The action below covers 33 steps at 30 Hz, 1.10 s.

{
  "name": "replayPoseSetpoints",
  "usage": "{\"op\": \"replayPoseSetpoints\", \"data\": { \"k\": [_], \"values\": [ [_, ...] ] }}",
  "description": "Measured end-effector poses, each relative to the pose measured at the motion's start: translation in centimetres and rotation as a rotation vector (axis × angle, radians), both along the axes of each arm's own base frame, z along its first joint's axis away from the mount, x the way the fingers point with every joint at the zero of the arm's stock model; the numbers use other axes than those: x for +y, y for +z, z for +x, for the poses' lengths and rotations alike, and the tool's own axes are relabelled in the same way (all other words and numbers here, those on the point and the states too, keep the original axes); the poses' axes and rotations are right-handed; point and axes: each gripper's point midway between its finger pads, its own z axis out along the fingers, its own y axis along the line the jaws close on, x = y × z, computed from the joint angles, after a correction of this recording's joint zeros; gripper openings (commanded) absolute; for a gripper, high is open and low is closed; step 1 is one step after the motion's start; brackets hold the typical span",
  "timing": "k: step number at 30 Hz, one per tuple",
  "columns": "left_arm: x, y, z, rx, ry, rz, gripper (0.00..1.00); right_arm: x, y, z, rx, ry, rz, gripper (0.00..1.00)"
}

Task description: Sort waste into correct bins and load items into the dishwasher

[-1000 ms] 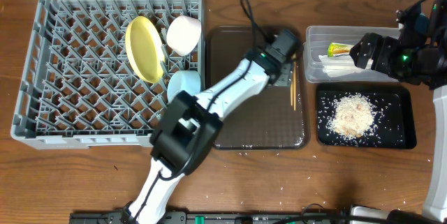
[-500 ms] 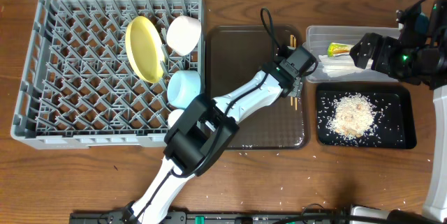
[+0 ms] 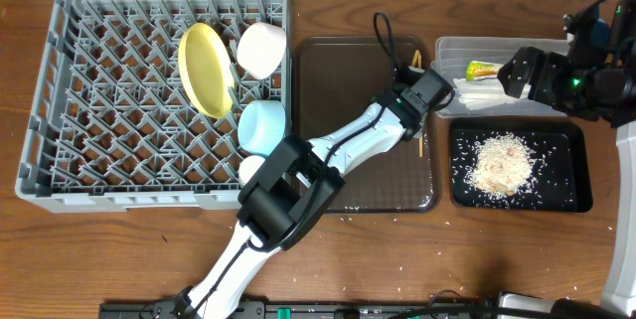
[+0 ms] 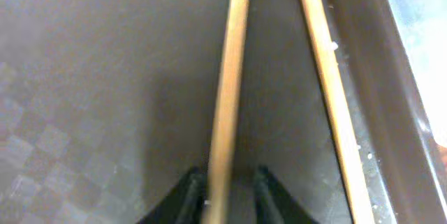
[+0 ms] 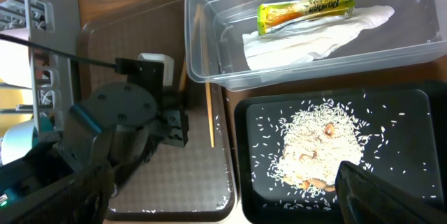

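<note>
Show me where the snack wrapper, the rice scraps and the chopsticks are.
snack wrapper [image 5: 305, 9], right wrist view, middle of its printed face.
rice scraps [image 5: 318, 142], right wrist view, centre of the heap.
chopsticks [image 4: 232, 56], left wrist view, shaft of the left stick.

Your clearance: bare tray floor [image 4: 91, 77] left of the chopsticks [image 4: 228, 91]. Right side blocked: tray rim [image 4: 370, 56], then the clear tub [image 5: 314, 70] just beyond.
</note>
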Motion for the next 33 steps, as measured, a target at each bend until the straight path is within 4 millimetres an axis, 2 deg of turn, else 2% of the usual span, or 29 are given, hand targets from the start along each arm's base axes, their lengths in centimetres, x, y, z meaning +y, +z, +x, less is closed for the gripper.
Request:
{"op": "replayPoseSetpoints", "data": {
  "k": [4, 7, 10, 12, 14, 15, 16, 18, 19, 21, 24, 25, 30, 33],
  "values": [
    [0.4, -0.1, -0.1, 0.005, 0.004, 0.019, 0.07, 0.0, 0.0, 0.0, 0.0, 0.0, 0.0, 0.99],
    [1.6, 0.0, -0.2, 0.027, 0.017, 0.047, 0.08, 0.0, 0.0, 0.0, 0.0, 0.0, 0.0, 0.99],
    [3.8, 0.4, -0.1, 0.066, 0.046, 0.078, 0.07, 0.0, 0.0, 0.0, 0.0, 0.0, 0.0, 0.99],
    [5.8, 1.5, 0.0, 0.088, 0.077, 0.091, 0.07, 0.0, 0.0, 0.0, 0.0, 0.0, 0.0, 0.99],
    [7.6, 4.1, 0.5, 0.08, 0.106, 0.079, 0.08, 0.0, 0.0, 0.0, 0.0, 0.0, 0.0, 0.99],
    [9.1, 7.3, 0.8, 0.057, 0.125, 0.062, 0.07, 0.0, 0.0, 0.0, 0.0, 0.0, 0.0, 0.99],
    [9.6, 8.9, 1.0, 0.037, 0.13, 0.047, 0.07, 0.0, 0.0, 0.0, 0.0, 0.0, 0.0, 0.99],
    [12.7, 15.0, 0.3, -0.009, 0.139, 0.028, 0.07, 0.0, 0.0, 0.0, 0.001, 0.0, 0.0, 0.99],
    [13.7, 16.7, 0.1, -0.024, 0.142, 0.023, 0.08, 0.0, 0.0, 0.0, 0.001, 0.0, 0.0, 0.99],
    [18.0, 21.0, -1.4, -0.038, 0.159, 0.042, 0.07, 0.0, 0.0, 0.0, 0.0, 0.0, 0.0, 0.99],
    [21.9, 21.5, -2.4, 0.015, 0.185, 0.101, 0.08, 0.0, 0.0, 0.0, 0.0, 0.0, 0.0, 0.99],
    [23.9, 20.8, -2.9, 0.066, 0.206, 0.14, 0.08, 0.0, 0.0, 0.0, 0.0, 0.0, 0.0, 0.99],
    [29.8, 17.6, -4.1, 0.213, 0.303, 0.218, 0.08, 0.0, 0.0, 0.0, 0.0, 0.0, 0.0, 0.99],
    [32.2, 15.4, -4.7, 0.271, 0.355, 0.232, 0.08, 0.0, 0.0, 0.0, 0.0, 0.0, 0.0, 0.99]
  ]
}}
